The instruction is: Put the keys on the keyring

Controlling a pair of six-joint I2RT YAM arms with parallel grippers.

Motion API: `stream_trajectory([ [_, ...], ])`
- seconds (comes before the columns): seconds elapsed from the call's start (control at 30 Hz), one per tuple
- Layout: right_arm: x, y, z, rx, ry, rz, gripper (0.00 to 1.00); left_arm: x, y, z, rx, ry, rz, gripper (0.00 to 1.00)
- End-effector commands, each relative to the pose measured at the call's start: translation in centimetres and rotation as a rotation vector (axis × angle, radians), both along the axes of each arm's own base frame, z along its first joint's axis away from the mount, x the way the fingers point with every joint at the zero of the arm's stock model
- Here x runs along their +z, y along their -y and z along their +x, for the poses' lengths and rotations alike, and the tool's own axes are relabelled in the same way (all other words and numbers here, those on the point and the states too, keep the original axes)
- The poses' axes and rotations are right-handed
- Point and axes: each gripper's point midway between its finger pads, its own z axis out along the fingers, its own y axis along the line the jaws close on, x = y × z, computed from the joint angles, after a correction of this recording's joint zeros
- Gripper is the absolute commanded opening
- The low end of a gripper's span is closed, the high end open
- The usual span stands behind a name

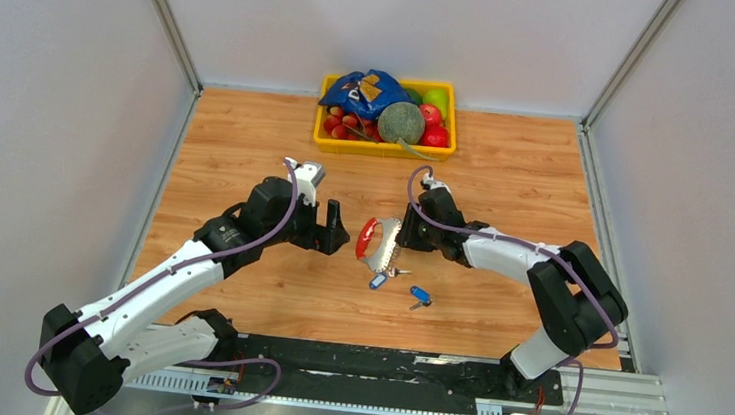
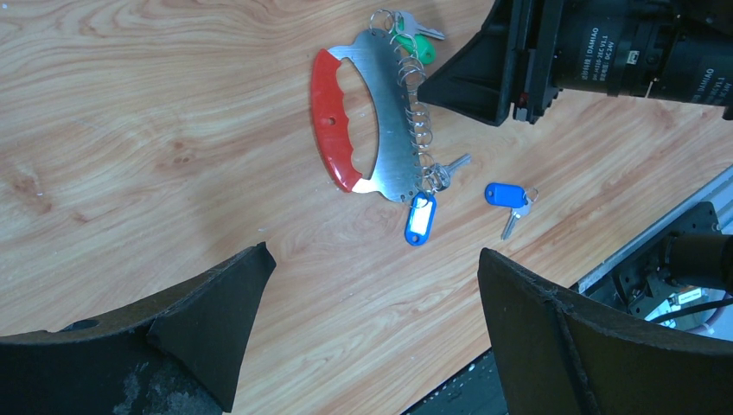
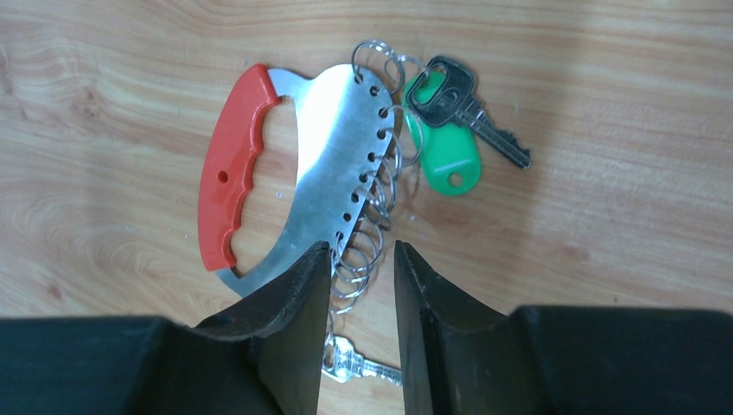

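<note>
The keyring (image 1: 378, 241) lies flat mid-table: a red curved handle (image 2: 328, 121) on a silvery plate (image 2: 385, 130) edged with several split rings. One blue-tagged key (image 2: 419, 219) lies touching the plate's near end; whether it hangs on a ring I cannot tell. The other blue key (image 2: 504, 194) lies loose to its right, also in the top view (image 1: 420, 295). My left gripper (image 2: 373, 252) is wide open and empty, left of the keyring (image 1: 341, 233). My right gripper (image 3: 363, 251) is narrowly open, its fingers straddling the lower rings, one finger over the plate (image 3: 333, 164).
A green tag (image 3: 449, 160) with a dark-headed key hangs on the keyring's far rings. A yellow tray (image 1: 384, 150) of fruit and a blue bag stands at the back. The right arm's black wrist (image 2: 605, 52) fills the left wrist view's upper right. The table's near edge is close.
</note>
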Motion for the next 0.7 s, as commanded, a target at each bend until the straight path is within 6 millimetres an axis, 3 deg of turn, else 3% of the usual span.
stream_trajectory([
  [0.0,1.4,-0.9,2.5,-0.046,0.055,0.066,0.34,1.2,0.4,0.0,-0.010,0.027,-0.037,1.00],
  [0.3,1.1,-1.1,3.1,-0.044,0.064,0.074,0.33,1.3,0.3,0.1,-0.010,0.029,-0.029,1.00],
  [0.67,0.0,-1.4,2.3,-0.010,0.035,0.077,0.26,0.9,0.5,0.3,-0.010,0.020,-0.023,1.00],
])
